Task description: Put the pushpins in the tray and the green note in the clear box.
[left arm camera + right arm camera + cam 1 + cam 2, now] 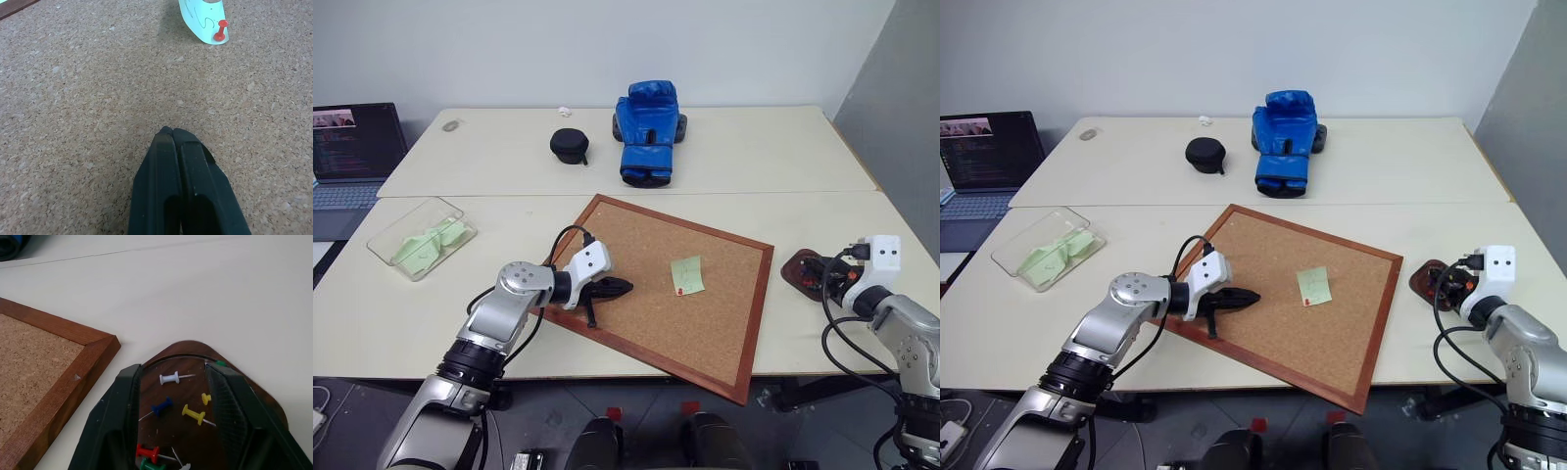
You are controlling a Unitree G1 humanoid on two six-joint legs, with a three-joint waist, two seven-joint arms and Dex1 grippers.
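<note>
The green note (686,275) lies on the corkboard (646,323), with a red pushpin (221,30) stuck at its lower edge. My left gripper (619,287) is shut and empty, low over the cork, a short way left of the note (203,17). The dark brown tray (798,266) sits on the table just right of the board. My right gripper (176,371) stands open over the tray (188,348), nothing between its fingers. Several pushpins lie in it, among them blue (161,407), yellow (194,414) and red (146,451). The clear box (445,208) at far left holds pale green notes.
A blue boxing glove (648,132) and a black round zip case (569,145) sit on the far table. An open laptop (352,147) stands at the far left. The corkboard's wooden frame (73,377) runs close beside the tray.
</note>
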